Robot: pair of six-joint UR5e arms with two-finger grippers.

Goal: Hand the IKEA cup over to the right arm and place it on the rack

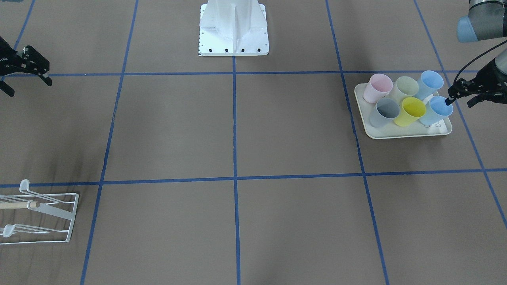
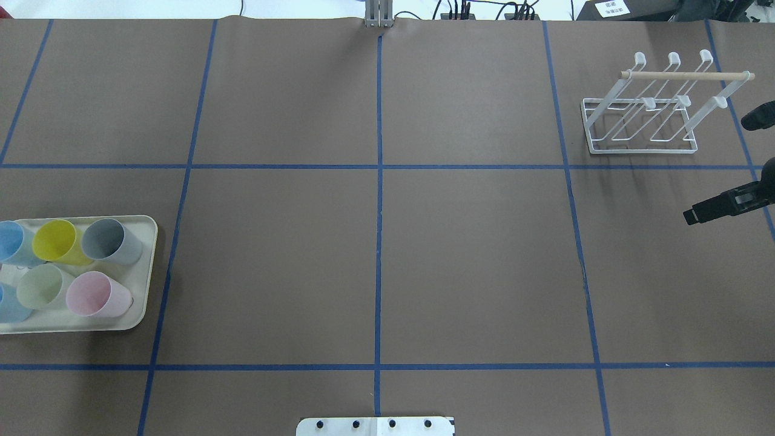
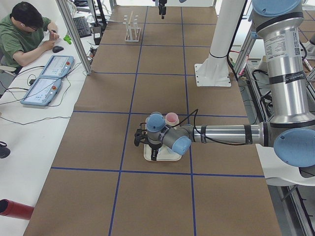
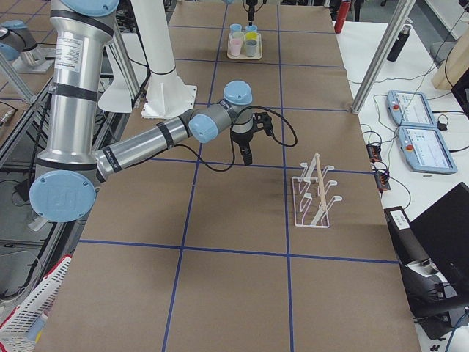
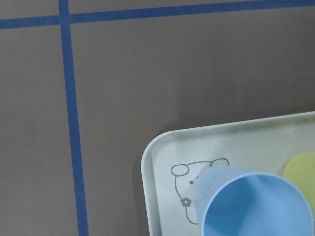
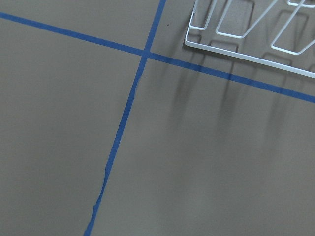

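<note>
Blue cup [image 5: 253,204]: nearest the left wrist lens. It stands upright, mouth up, on a corner of the tray [image 5: 162,147] and partly covers the drawing [image 5: 184,189].
Drawing: a line-drawn animal face with round ears and a small flower. It is plain in the left wrist view and only a faint trace in the front view.
Writing: dark print runs along the left arm [image 3: 285,73] in the left side view. White letters sit on the right gripper [image 1: 29,88] at the front view's edge. Both are too small to read.
Left gripper [image 1: 460,103]: fingers apart, holding nothing. One tip is at the blue cup's rim and the other is clear of it. The front and left side views show it; the overhead view cuts it off.
Right gripper: jaws wide and empty, above bare table, near the rack [image 2: 642,115] but apart from it.
Other cups [image 1: 411,111]: five, packed beside the blue cup in two rows. They are pink, pale green, blue, grey and yellow.
Rack: white wire with a dowel [image 2: 687,75] across the top, at the far right of the table. The overhead view shows it whole and the front view crops it. The right wrist view shows only a corner of its base beside a cross of tape [image 6: 145,53].
Person [image 3: 24,32]: seated at a side desk in a green top, seen only in the left side view.
</note>
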